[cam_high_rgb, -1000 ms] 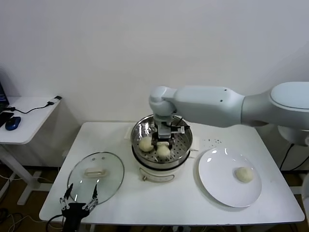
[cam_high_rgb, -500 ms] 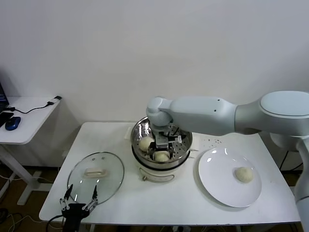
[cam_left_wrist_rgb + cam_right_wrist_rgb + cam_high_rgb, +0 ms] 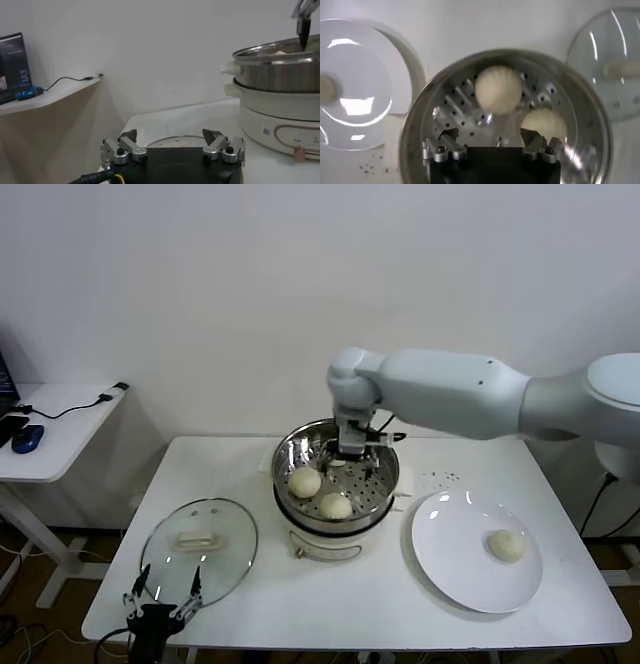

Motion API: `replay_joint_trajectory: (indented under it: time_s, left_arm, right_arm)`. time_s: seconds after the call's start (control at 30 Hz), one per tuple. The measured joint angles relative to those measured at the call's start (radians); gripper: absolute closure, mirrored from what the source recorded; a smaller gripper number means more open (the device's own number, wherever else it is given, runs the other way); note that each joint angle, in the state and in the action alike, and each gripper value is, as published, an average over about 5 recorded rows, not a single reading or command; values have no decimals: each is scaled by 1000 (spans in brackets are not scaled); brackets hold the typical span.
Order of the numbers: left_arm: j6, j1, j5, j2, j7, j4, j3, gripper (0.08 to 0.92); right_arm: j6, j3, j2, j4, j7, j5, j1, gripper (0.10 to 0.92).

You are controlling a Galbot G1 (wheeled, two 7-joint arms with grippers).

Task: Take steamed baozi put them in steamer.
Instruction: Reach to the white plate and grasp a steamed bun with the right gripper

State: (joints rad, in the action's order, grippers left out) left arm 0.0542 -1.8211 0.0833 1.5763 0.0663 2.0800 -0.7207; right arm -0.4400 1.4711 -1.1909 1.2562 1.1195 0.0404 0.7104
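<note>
- My right gripper (image 3: 351,452) hangs over the far side of the steamer (image 3: 380,494), above its rim, at the end of the white arm that reaches in from the right.
- In the right wrist view its fingers (image 3: 440,150) stand wide apart with nothing between them; the perforated steel floor of the steamer (image 3: 445,110) lies directly below.
- I count three steamed baozi in the basket: one (image 3: 305,481) on the left side of the floor, another (image 3: 336,505) near the front rim, a third at the back, partly hidden by my right gripper. The first two sit near each other but I cannot tell whether they touch.
- From the right wrist camera the first two buns show as a round one (image 3: 498,89) near the middle of the floor and a second (image 3: 543,124) just beside it.
- A fourth baozi (image 3: 505,545) rests on the white plate (image 3: 450,554), right of the steamer and well apart from it.
- The plate stands on the white table (image 3: 350,594), just beside the steamer's cream base.
- The glass lid (image 3: 199,547) lies flat on the table to the left of the steamer, its white handle facing up.
- My left gripper (image 3: 163,602) is parked low at the table's front-left edge, near the lid; its fingers (image 3: 122,150) are spread open and hold nothing.
- A side table (image 3: 50,434) with a blue mouse stands off to the far left.
</note>
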Motion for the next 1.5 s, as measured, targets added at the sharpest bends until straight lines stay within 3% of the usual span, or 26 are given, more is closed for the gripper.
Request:
replay_joint_trajectory:
  time_s: [0.33, 0.53, 0.97, 1.5]
  left_arm:
    - [1, -7, 6, -2, 3, 9, 4, 177]
    - [2, -12, 7, -1, 4, 15, 5, 177]
    - [2, -14, 9, 7, 0, 18, 11, 177]
    - [1, -29, 19, 11, -3, 19, 10, 177]
  right_arm:
    - [364, 88, 251, 39, -95, 261, 78, 203]
    - [529, 83, 426, 64, -100, 338, 45, 203]
    - [641, 23, 661, 53, -75, 252, -148, 203]
    - [658, -185, 673, -53, -90, 127, -452, 203]
